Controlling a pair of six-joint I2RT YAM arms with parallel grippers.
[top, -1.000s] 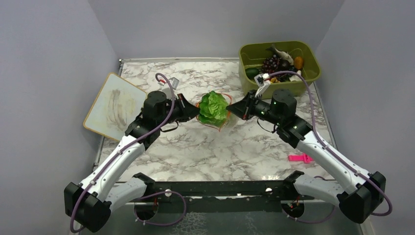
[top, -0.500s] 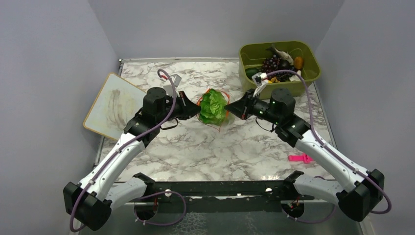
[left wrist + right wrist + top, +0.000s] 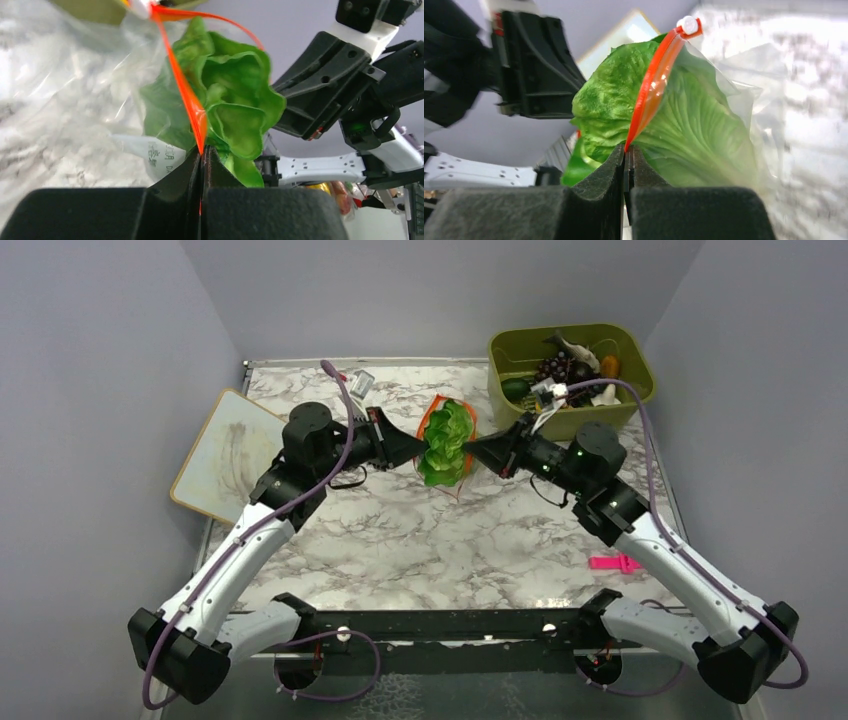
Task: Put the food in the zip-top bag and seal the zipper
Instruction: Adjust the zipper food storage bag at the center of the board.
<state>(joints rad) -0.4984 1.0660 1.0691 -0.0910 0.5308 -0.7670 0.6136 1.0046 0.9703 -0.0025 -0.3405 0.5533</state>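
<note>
Left wrist view, nearest first: the left fingers were pressed together on the zipper, and its orange-red strip rose straight out from between their tips. Just beyond the tips hung the zip-top bag with the lettuce, and past that stood the right fingers.

From the right wrist the picture was mirrored. The right fingers were also closed on the strip. The leaf lay partly behind the clear film and partly outside the mouth, toward the left fingers.

In the top view, compared with a second before, both pairs of fingers had risen and moved away from the arm bases. The bag still hung between them by its mouth. I think this let the lettuce sink deeper, but the mouth looked not yet sealed. Beyond the right fingers, the grapes and other food remained in the olive bin.
</note>
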